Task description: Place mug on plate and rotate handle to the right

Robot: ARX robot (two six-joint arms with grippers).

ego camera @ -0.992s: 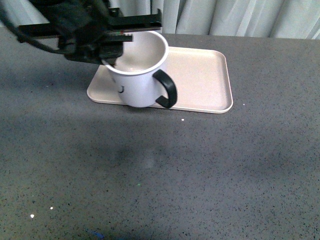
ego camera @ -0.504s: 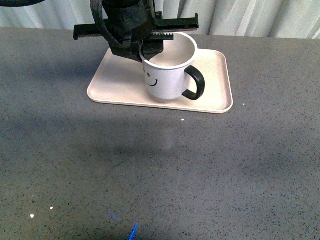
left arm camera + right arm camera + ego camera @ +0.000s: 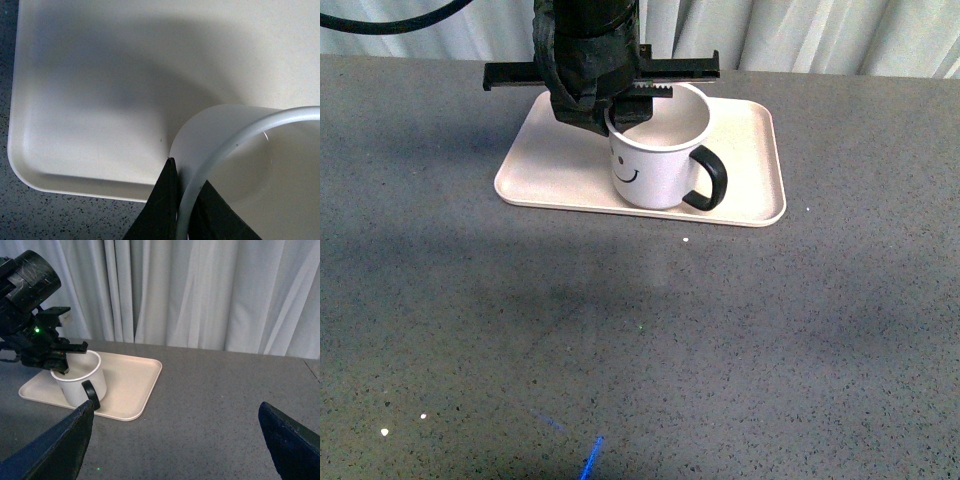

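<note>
The white mug [image 3: 655, 165] with a black smiley face stands upright on the beige-pink plate [image 3: 740, 150], near its front edge. Its black handle [image 3: 708, 180] points to the right and a little toward me. My left gripper [image 3: 615, 112] is shut on the mug's left rim from above, one finger inside and one outside; the left wrist view shows this grip [image 3: 185, 200] on the rim [image 3: 230, 145]. My right gripper [image 3: 175, 440] is open and empty, hovering over the table well away from the plate [image 3: 135, 385]; the mug [image 3: 80, 377] shows in that view too.
The grey speckled table [image 3: 640, 340] spreads in front of the plate. Pale curtains [image 3: 820, 35] hang behind the table's far edge. The plate's far right end is bare.
My left gripper has carried the mug from the plate's front-left edge to the right and down onto the plate. The handle now points more to the right.
</note>
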